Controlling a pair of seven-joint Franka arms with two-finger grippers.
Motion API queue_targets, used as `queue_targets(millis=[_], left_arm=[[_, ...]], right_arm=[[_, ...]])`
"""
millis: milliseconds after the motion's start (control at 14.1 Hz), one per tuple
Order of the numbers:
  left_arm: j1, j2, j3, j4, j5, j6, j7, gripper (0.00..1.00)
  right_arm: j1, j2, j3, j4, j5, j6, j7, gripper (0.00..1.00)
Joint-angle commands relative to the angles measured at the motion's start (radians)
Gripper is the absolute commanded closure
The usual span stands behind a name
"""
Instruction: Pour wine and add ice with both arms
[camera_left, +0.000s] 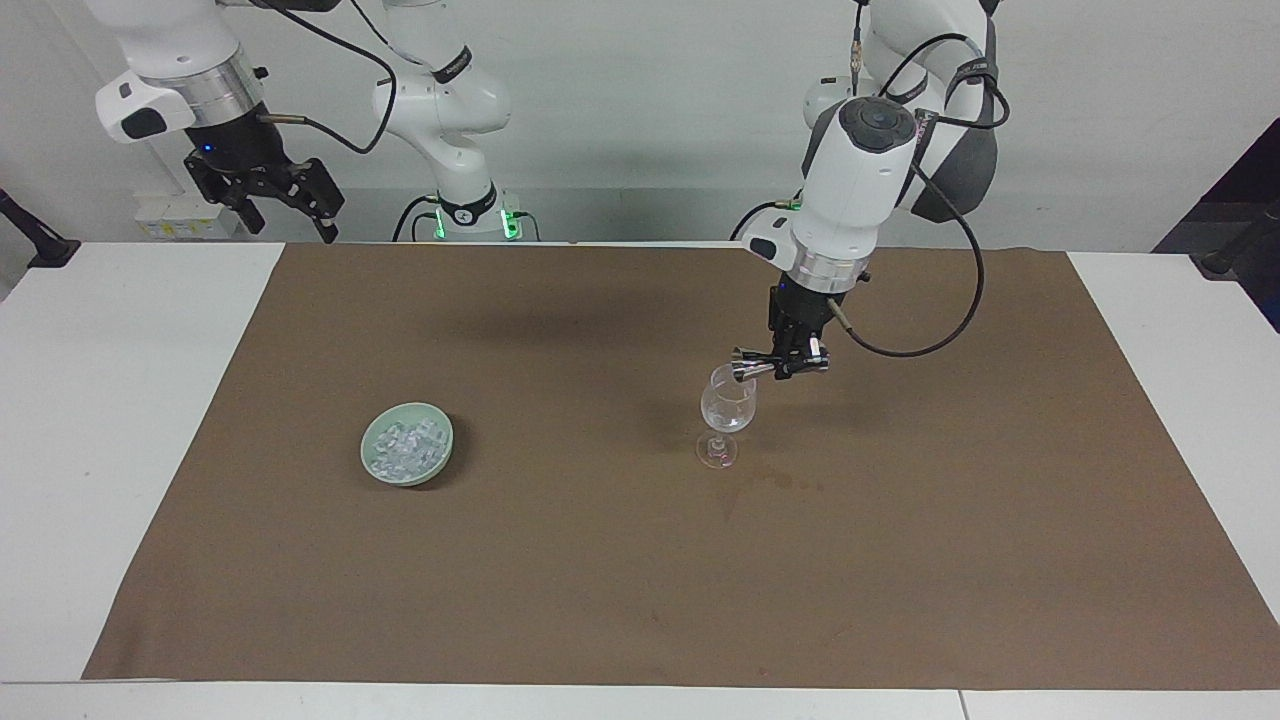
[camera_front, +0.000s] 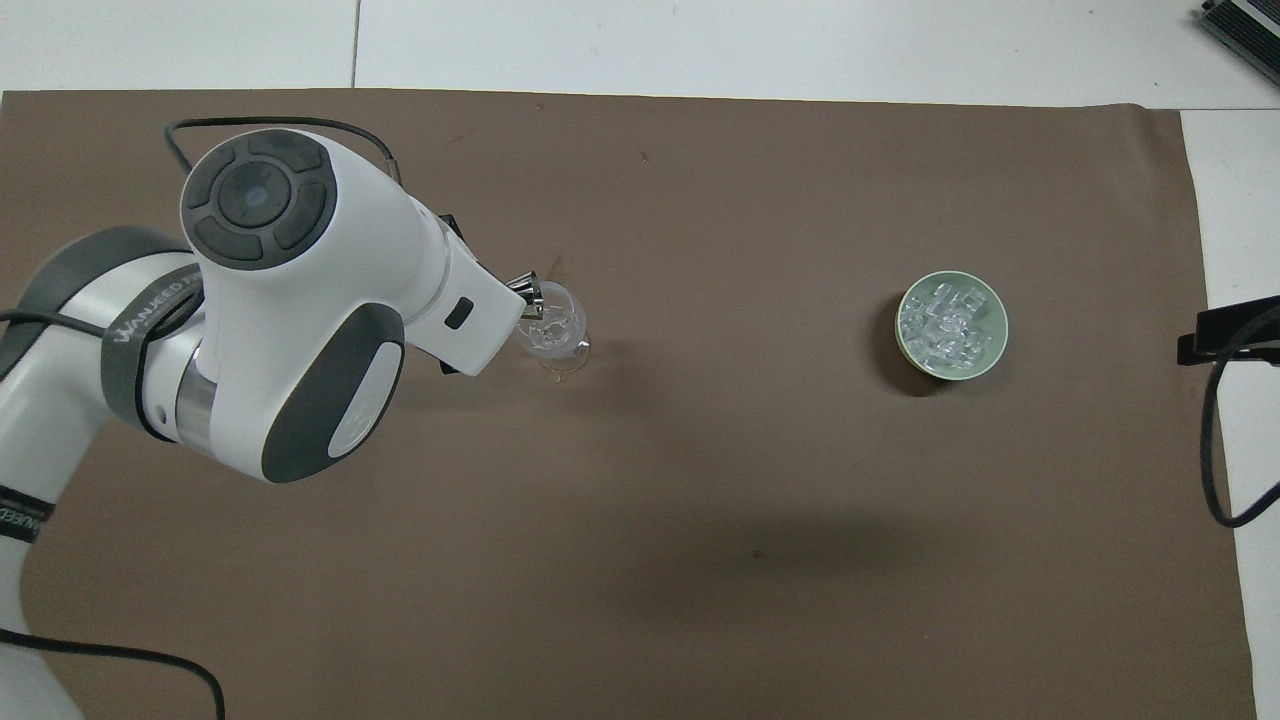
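A clear stemmed glass (camera_left: 727, 412) (camera_front: 551, 332) stands on the brown mat toward the left arm's end. My left gripper (camera_left: 791, 368) is shut on a small metal jigger (camera_left: 747, 371) (camera_front: 527, 292), which lies tipped sideways with its mouth at the glass's rim. The wine is too clear to make out. From overhead the left wrist hides the gripper. Ice (camera_left: 404, 446) (camera_front: 944, 322) is heaped in a pale green bowl (camera_left: 440, 462) (camera_front: 996, 352) toward the right arm's end. My right gripper (camera_left: 285, 197) waits open, raised over that end of the table.
The brown mat (camera_left: 640, 580) covers most of the white table (camera_left: 110, 420). A faint damp stain (camera_left: 770, 488) marks the mat just beside the glass's foot, farther from the robots. A black cable (camera_front: 1215, 450) hangs at the right arm's end.
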Motion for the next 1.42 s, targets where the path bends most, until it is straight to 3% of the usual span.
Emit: queue_targets(millis=[0, 783, 1352], left_arm=[[-0.027, 0.028, 0.016, 0.060, 0.055, -0.057, -0.027, 0.99], [-0.067, 0.067, 0.016, 0.115, 0.114, -0.097, -0.051, 0.99], [-0.032, 0.059, 0.023, 0.125, 0.070, -0.132, -0.037, 0.99]], right_arm=[[-0.014, -0.025, 0.008, -0.030, 0.028, 0.014, -0.013, 0.00], [-0.014, -0.025, 0.006, -0.030, 0.028, 0.014, -0.012, 0.00], [-0.014, -0.025, 0.006, -0.030, 0.028, 0.014, -0.013, 0.00]])
